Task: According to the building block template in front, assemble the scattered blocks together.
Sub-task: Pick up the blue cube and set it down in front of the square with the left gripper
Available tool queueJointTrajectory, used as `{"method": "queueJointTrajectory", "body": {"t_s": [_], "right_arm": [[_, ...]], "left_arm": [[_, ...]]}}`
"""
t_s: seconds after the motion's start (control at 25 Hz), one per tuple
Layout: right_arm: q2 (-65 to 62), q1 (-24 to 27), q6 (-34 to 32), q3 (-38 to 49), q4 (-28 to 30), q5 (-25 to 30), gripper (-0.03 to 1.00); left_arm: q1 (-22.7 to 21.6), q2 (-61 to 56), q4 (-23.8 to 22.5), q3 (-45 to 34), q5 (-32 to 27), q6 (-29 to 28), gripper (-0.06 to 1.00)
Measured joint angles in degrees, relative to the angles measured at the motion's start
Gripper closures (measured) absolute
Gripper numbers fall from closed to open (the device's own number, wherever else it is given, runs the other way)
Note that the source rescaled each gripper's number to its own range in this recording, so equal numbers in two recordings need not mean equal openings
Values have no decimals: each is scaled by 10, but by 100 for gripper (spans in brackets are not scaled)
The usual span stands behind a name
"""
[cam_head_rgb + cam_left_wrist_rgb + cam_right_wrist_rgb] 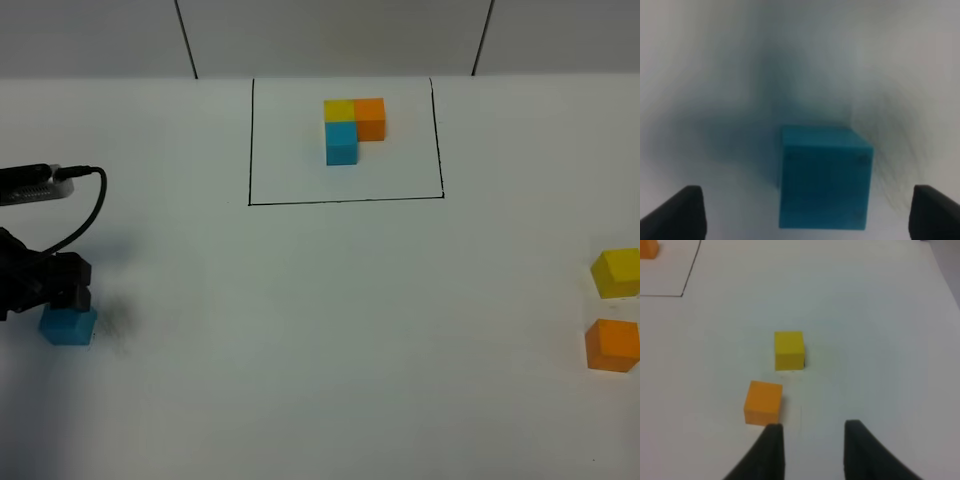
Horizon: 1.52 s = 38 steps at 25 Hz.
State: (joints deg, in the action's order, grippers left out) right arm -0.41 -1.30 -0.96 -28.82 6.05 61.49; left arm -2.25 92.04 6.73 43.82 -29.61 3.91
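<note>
Sky-blue cube (68, 326) resting well left of the framed template (354, 128), between the widely spread jaws of the left gripper (809, 205), touching neither. Yellow cube (616, 272) and orange cube (612, 343) well right of the template, near each other but apart, just beyond the right gripper (812, 432), jaws open, empty.

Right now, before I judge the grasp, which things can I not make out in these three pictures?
1. Exterior high view: the frame edge cuts the left end effector, whose own body hides its fingertips over the blue cube.
2. Same view: the right end effector is absent, seen only by its wrist camera; the yellow cube and orange cube run into the right edge.
3. Left wrist view: blurred all over; the frame edge cuts off both fingers.
</note>
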Motion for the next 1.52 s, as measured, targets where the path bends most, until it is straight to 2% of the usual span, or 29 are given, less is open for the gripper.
{"method": "queueJointTrajectory", "body": {"t_s": [0.56,0.64,0.72,0.76,0.84,0.96,1.12,1.32,1.52], "right_arm": [[0,0,0,0,0,0,97],[0,0,0,0,0,0,97],[0,0,0,0,0,0,97],[0,0,0,0,0,0,97],[0,0,0,0,0,0,97],[0,0,0,0,0,0,97],[0,0,0,0,0,0,97],[0,0,0,0,0,0,97],[0,0,0,0,0,0,97]], "left_arm": [[0,77,1,1,58,1,28],[0,78,1,1,63,1,43],[0,79,2,5,64,1,72],[1,79,2,10,62,5,94],[10,79,1,27,48,20,92],[57,79,6,78,3,74,92],[169,79,44,167,-33,187,92],[332,79,117,238,-34,354,92],[446,91,142,260,-29,440,92]]}}
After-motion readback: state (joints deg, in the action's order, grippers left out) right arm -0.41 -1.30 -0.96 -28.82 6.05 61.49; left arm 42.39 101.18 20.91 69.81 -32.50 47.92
